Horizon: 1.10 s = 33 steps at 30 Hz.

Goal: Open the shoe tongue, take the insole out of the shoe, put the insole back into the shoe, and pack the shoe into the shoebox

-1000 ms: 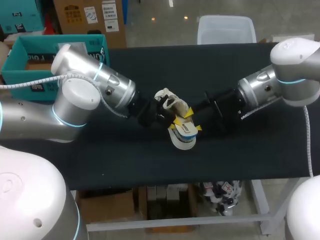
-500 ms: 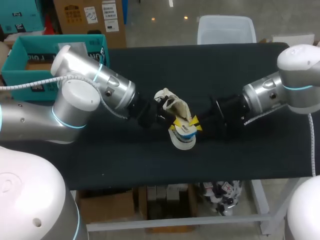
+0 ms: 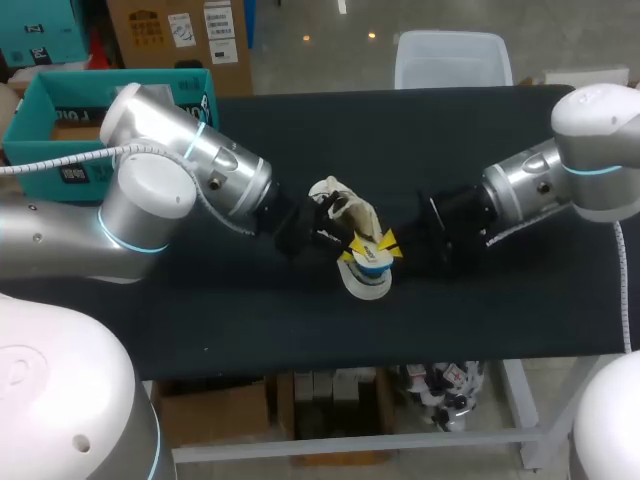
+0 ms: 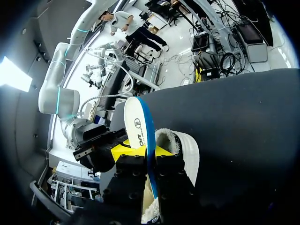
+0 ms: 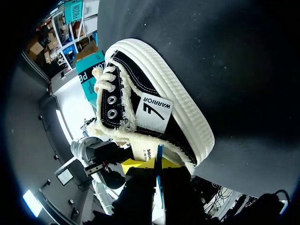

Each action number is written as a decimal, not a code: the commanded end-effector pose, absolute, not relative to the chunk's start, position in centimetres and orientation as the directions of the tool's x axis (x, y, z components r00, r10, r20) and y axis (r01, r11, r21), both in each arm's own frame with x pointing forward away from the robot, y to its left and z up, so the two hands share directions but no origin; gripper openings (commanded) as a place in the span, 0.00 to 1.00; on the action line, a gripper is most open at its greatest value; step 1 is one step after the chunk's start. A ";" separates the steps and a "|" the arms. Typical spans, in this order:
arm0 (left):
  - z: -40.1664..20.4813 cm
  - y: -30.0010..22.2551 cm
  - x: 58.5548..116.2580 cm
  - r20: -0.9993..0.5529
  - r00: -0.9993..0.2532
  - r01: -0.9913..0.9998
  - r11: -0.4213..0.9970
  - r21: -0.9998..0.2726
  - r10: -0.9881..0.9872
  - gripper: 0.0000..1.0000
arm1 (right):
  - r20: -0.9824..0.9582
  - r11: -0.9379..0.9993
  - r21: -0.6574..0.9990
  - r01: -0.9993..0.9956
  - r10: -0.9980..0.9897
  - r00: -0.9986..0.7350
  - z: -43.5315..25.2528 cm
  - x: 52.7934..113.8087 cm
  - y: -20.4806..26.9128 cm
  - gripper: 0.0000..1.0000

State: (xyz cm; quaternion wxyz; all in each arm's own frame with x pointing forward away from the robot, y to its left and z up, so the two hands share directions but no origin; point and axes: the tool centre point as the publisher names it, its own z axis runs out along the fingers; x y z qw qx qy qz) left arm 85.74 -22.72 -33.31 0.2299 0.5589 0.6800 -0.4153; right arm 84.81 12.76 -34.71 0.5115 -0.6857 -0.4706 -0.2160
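Both arms are in at mid-table, and they meet right over the shoe. It's a black shoe with a white sole, standing upright on the dark table, laces toward the left arm. The insole, white with a blue edge, stands on edge out of the fleecy heel opening. Its lower end looks to be inside the shoe, though the fingers hide that part.

The left gripper comes in from the lace side and is narrow, with its 2 fingers pressed on either face of the insole. The right gripper comes from the other side and is just as narrow, the thin blue edge pinched between its 2 yellow tips. So that's 2 grippers on 1 insole, almost tip to tip.

The teal box sits open at the far left, well apart from the shoe.
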 end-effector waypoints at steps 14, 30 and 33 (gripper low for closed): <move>-35.4 -22.8 87.6 -0.751 -0.304 0.944 0.081 -0.319 0.586 0.00 | 0.751 -0.033 -0.523 0.852 0.454 0.479 -35.6 87.5 13.8 0.00; -35.5 -22.2 87.8 -0.756 -0.324 0.939 0.097 -0.330 0.569 0.00 | 0.763 -0.059 -0.515 0.855 0.423 0.488 -34.6 85.2 12.5 0.96; -35.4 -22.3 87.6 -0.756 -0.323 0.940 0.097 -0.328 0.569 0.00 | 0.773 -0.061 -0.503 0.862 0.414 0.480 -34.2 84.4 12.1 0.78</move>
